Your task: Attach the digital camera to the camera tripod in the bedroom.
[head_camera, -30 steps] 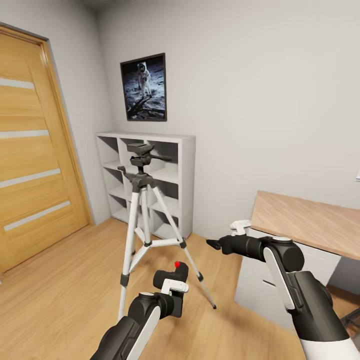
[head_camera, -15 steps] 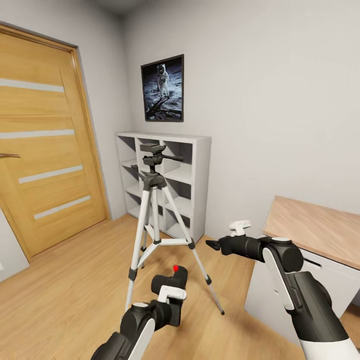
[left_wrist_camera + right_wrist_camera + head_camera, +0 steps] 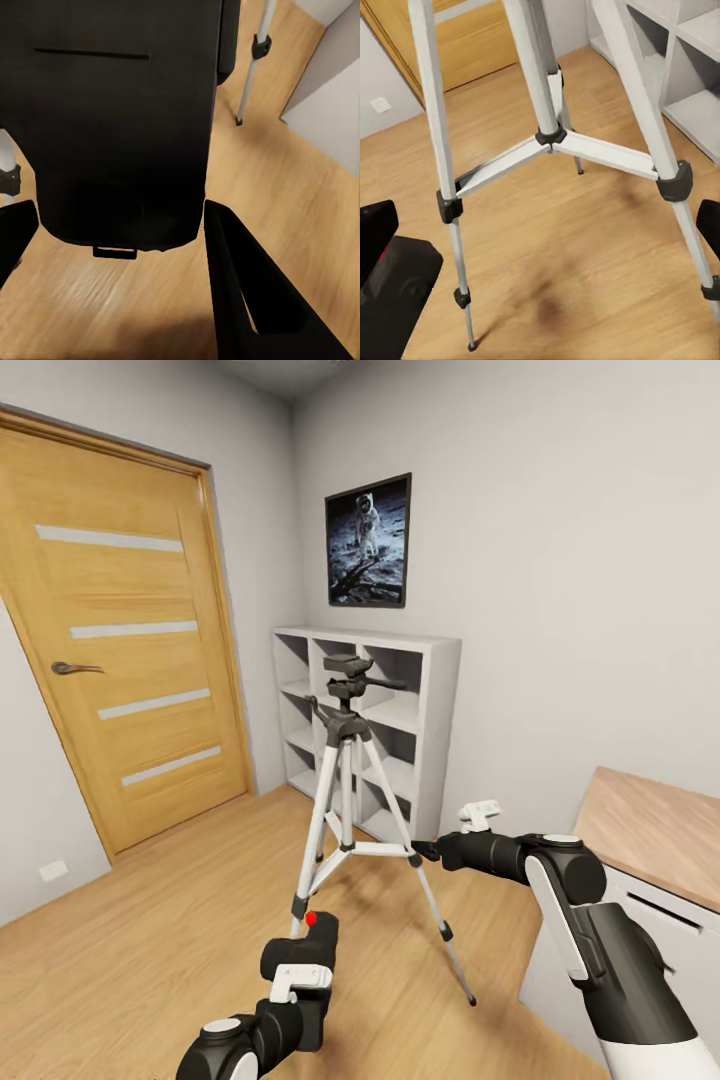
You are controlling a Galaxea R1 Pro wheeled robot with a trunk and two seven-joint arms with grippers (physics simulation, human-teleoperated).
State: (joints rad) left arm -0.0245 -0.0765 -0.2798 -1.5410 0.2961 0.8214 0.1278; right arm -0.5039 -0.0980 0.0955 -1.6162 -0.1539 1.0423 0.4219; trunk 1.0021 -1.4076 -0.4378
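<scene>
The camera tripod [image 3: 347, 760] stands on the plank floor in front of the white cube shelf [image 3: 430, 700], its black head and pan handle at the top. In the right wrist view its silver legs [image 3: 551, 139] and centre brace are close ahead. The digital camera [image 3: 310, 940], black with a red button on top, sits low in the head view, short of the tripod's near leg. My left gripper [image 3: 300, 960] is shut on it. In the left wrist view the camera body [image 3: 120, 112] sits between both fingers [image 3: 240, 292]. My right gripper [image 3: 428, 850] is open and empty, beside the tripod's right leg.
A wooden door [image 3: 130, 650] with a handle is shut on the left wall. A framed astronaut picture [image 3: 368, 542] hangs above the shelf. A wood-topped desk [image 3: 650, 835] with white drawers stands at the right. Open floor lies left of the tripod.
The view has swung left, so the tripod, shelf and picture sit further right and the door handle has come into sight. My left gripper with the camera has dropped lower.
</scene>
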